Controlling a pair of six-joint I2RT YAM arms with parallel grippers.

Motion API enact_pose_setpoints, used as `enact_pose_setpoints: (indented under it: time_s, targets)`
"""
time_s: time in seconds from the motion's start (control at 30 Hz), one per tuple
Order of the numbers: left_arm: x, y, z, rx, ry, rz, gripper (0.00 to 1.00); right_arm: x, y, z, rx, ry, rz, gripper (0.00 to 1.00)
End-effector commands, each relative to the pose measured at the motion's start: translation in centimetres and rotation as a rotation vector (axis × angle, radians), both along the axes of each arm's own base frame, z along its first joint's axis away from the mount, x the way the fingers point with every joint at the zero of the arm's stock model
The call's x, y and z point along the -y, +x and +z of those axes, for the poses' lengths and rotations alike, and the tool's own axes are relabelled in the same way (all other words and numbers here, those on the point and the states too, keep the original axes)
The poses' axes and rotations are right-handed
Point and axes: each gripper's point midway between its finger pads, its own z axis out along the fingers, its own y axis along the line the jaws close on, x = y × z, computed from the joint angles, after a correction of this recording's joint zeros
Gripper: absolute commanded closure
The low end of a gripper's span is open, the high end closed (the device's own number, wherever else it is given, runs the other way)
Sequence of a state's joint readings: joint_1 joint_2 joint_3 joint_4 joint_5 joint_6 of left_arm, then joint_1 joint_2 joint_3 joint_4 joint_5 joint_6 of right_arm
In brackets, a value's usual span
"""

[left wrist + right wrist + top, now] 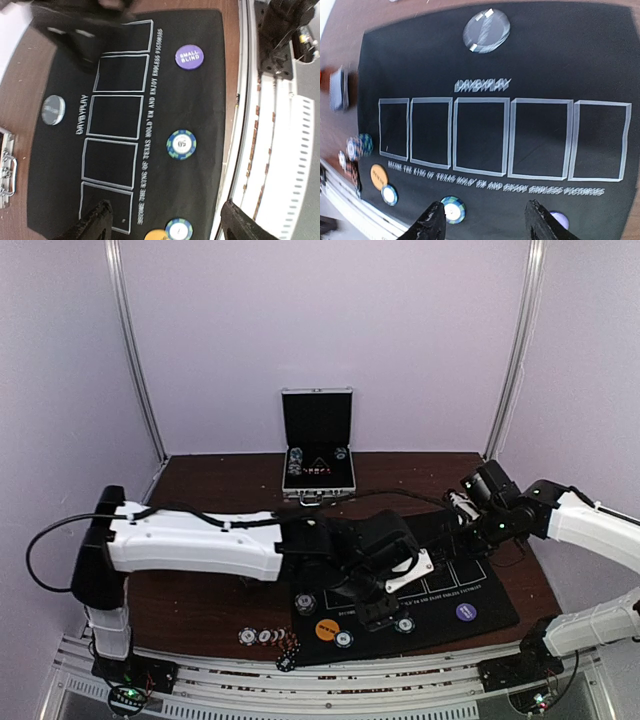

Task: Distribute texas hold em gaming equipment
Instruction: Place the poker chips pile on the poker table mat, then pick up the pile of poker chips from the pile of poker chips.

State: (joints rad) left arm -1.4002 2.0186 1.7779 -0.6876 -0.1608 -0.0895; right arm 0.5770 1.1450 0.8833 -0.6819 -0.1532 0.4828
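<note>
Poker chips [265, 636] lay loose in a short row on the worktop [200, 610] nearest the arm bases, just off the left edge of the black mat [200, 100], with a small stack [288, 657] beside them at the mat's near corner. Along the mat's near edge, left to right, sat the orange disc [327, 629], a blue-green chip [343, 639] close beside it, a second chip marked 50 [181, 144] and, well apart at the right, the purple disc [189, 57]. The left gripper [166, 204] hung over this row with its jaws spread wide and nothing between them. The 50 chip lay flat on the mat just ahead of the fingers, toward the purple disc, so it was judged set down, not held. Being round, the chips offered no long axis to align with. The left arm reached low across the worktop from the left, wrist bent down over the mat. It was much the nearer arm to the loose chips, which lay back toward its own base. Beyond the five printed card boxes [480, 135] the silver-grey disc [486, 30] rested near the mat's far edge. The right gripper [486, 203], likewise parted and empty, was raised above the mat's far right side. Farthest stood the open case [318, 445].
</note>
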Motion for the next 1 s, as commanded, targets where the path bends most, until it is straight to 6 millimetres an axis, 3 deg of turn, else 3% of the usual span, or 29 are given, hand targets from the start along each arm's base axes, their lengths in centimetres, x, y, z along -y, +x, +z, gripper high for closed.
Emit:
enact_pose_setpoints:
  time_s: [0.0, 0.07, 0.2, 0.37, 0.47, 0.6, 0.87, 0.97]
  targets:
    - [-4.9, 1.8, 2.1, -0.08, -0.064, 0.112, 0.21, -1.6, -3.0, -2.2, -0.072, -0.08, 0.004, 0.42]
    - [-8.2, 3.3, 3.1, -0.089, -0.089, 0.199, 0.2, -2.9, -4.5, -3.5, -0.101, -0.112, 0.036, 0.4]
    - [-14.0, 6.3, 2.3, -0.114, -0.076, 0.368, 0.16, -4.9, -7.3, -6.2, -0.172, -0.199, 0.118, 0.29]
    - [-19.4, 8.4, 1.3, -0.105, -0.039, 0.512, 0.12, -6.4, -8.4, -8.4, -0.204, -0.255, 0.17, 0.24]
    - [-20.5, 8.7, 1.2, -0.098, -0.042, 0.536, 0.11, -7.5, -8.8, -9.7, -0.229, -0.274, 0.2, 0.25]
    - [-20.5, 8.5, 1.2, -0.11, -0.046, 0.528, 0.11, -7.8, -8.9, -10.8, -0.237, -0.336, 0.231, 0.28]
    - [-20.7, 8.5, 1.3, -0.098, -0.044, 0.522, 0.11, -6.8, -8.5, -11.4, -0.224, -0.412, 0.217, 0.47]
    - [-20.8, 8.5, 1.2, -0.092, -0.042, 0.522, 0.11, -5.5, -8.7, -11.3, -0.22, -0.442, 0.189, 0.49]
